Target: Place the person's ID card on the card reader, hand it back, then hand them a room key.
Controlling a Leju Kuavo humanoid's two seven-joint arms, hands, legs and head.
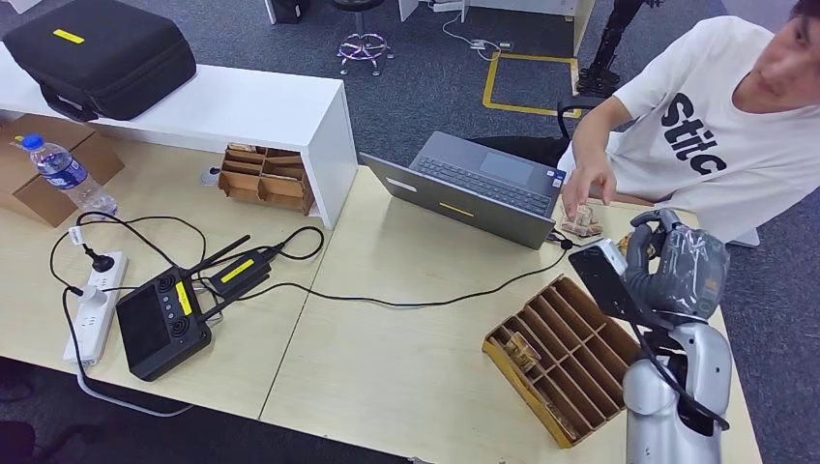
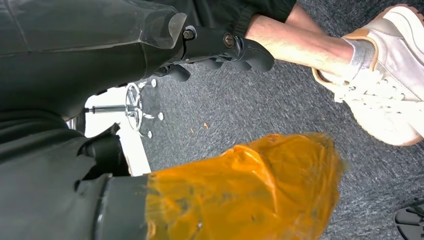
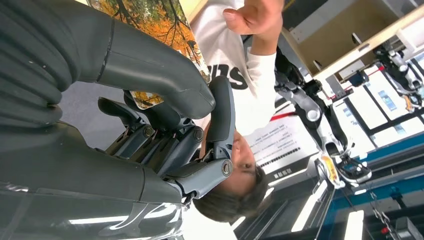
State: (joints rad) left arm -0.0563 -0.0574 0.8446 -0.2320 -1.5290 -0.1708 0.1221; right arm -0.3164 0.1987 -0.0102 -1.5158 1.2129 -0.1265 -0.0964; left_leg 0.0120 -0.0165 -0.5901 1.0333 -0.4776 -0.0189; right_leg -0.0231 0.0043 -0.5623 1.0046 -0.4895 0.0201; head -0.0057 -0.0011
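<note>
The right hand [image 1: 667, 263] is raised over the table's right end, just above the wooden compartment tray [image 1: 566, 353]. In the right wrist view its fingers [image 3: 220, 115] are curled round a card with an autumn-tree picture [image 3: 150, 20], pinned between them and the thick thumb, so that card is held. Whether it's the ID card or a room key can't be told. A flat black device [image 1: 604, 280] is seen just left of the hand in the head view; contact with it can't be made out.

The left hand [image 2: 220, 50] is hung low beside the robot's body, over grey carpet, fingers open with nothing gripped.

Past the right hand, the person's hand [image 1: 585, 188] is stretched down toward a small bundle [image 1: 580, 224] on the table [image 1: 406, 367] by the open laptop [image 1: 474, 184]. One little item is sat in a left slot of the tray. Further left, a black controller [image 1: 160, 319], a power strip [image 1: 92, 304] and a water bottle [image 1: 63, 172] are laid out.
</note>
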